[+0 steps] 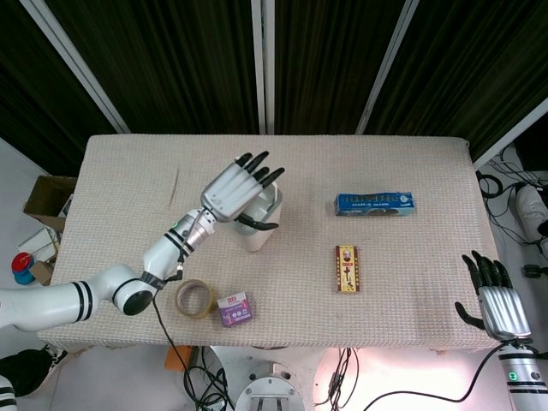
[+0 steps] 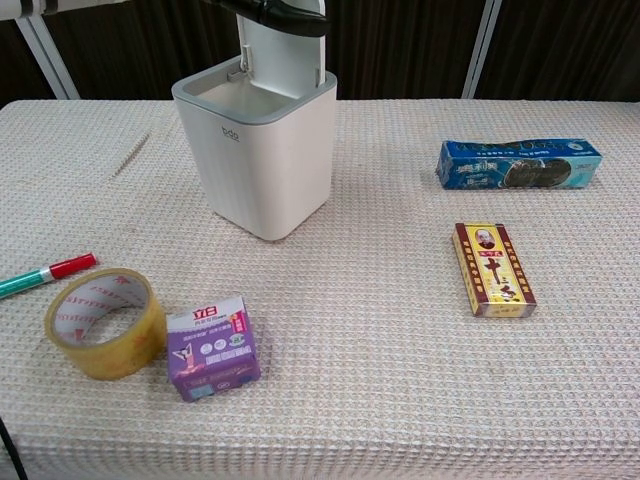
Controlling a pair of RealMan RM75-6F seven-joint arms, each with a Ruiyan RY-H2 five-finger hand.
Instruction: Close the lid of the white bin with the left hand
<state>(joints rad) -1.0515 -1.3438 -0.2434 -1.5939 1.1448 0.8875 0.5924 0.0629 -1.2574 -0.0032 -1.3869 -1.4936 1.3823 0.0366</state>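
Note:
The white bin (image 2: 262, 150) stands at the table's middle left with its lid (image 2: 285, 62) raised almost upright at the far rim. In the head view my left hand (image 1: 240, 193) hovers over the bin (image 1: 259, 229), fingers spread, and covers most of it. In the chest view a dark finger (image 2: 278, 14) lies across the lid's top edge. The hand grips nothing. My right hand (image 1: 495, 301) rests open off the table's front right corner, far from the bin.
A tape roll (image 2: 105, 322) and a purple box (image 2: 212, 347) lie in front of the bin. A red marker (image 2: 50, 272) is at the left edge. A red-yellow box (image 2: 494, 268) and a blue packet (image 2: 520, 164) lie to the right.

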